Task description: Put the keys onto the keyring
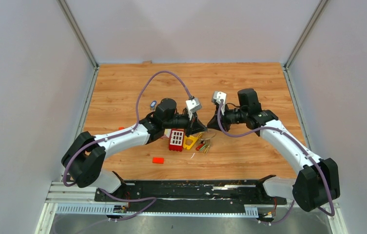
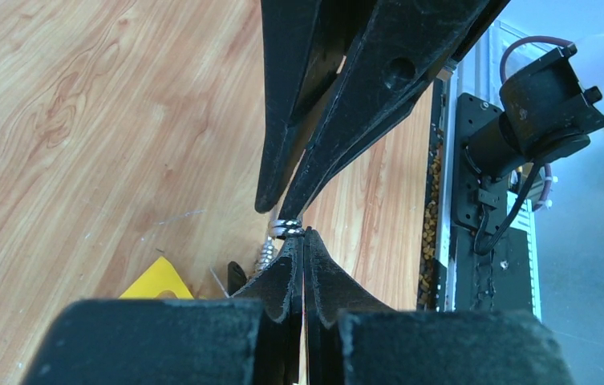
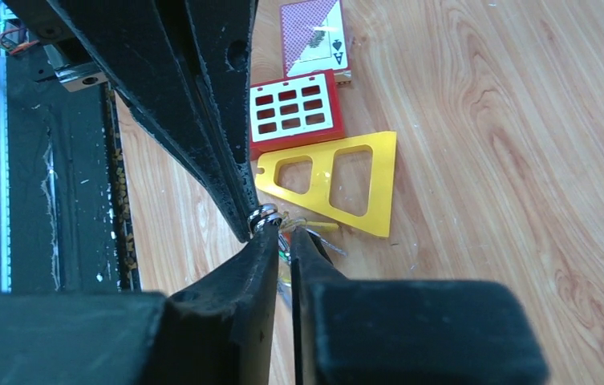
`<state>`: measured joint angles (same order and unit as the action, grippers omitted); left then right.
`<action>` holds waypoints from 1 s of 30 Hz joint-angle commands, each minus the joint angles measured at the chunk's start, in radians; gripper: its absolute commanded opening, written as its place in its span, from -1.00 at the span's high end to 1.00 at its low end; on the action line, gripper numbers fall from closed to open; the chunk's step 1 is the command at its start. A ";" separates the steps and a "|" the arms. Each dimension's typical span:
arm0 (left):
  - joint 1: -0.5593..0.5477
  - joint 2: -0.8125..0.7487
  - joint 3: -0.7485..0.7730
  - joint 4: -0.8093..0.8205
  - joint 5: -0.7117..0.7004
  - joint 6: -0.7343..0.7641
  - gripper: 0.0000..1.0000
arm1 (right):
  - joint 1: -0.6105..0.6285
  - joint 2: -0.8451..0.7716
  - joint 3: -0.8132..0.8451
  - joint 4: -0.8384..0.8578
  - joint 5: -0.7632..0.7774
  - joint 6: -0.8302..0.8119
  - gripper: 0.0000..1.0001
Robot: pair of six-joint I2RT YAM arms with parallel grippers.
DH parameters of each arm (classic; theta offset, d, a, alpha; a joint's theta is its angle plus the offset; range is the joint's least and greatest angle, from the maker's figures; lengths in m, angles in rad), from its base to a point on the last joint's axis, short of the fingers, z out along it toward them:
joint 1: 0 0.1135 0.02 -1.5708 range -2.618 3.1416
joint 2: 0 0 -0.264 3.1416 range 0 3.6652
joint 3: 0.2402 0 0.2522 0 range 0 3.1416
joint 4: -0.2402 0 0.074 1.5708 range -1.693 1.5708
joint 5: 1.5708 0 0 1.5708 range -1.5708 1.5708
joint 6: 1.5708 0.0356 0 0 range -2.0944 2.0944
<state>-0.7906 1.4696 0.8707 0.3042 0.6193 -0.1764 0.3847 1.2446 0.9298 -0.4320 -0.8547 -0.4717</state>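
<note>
The keyring (image 2: 286,228) is a small silver wire ring pinched between the two grippers' tips, well above the table. My left gripper (image 2: 303,234) is shut, and the ring sits at its tips. My right gripper (image 3: 282,231) is nearly closed, with a thin slit between its fingers. The ring (image 3: 264,216) sits at the tip of its left finger. The two grippers meet tip to tip in the top view, left (image 1: 202,128) and right (image 1: 211,126). The keys (image 1: 204,145), with coloured heads, are bunched under the tips. They show partly through the slit in the right wrist view (image 3: 314,226).
A yellow triangular frame (image 3: 330,180) lies just beside the keys. A red block with a white grid (image 3: 294,108) and a playing card (image 3: 312,36) lie beyond it. A small red block (image 1: 158,160) sits nearer the left arm. A blue item (image 1: 153,104) lies behind it.
</note>
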 commanded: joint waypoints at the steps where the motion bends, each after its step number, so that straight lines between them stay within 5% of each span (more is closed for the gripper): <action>1: -0.015 -0.018 0.001 0.087 0.031 -0.005 1.00 | 0.008 0.014 0.017 0.048 -0.017 0.007 0.89; 19: -0.012 -0.057 -0.045 0.105 0.036 0.092 1.00 | -0.018 -0.088 -0.008 0.028 0.110 -0.070 1.00; 30: 0.019 -0.128 -0.051 0.119 0.259 0.235 1.00 | -0.059 -0.163 0.004 -0.141 -0.155 -0.275 0.12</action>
<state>-0.7826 1.4040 0.8047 0.3660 0.7429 -0.0383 0.3256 1.1160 0.9138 -0.4957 -0.8413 -0.6250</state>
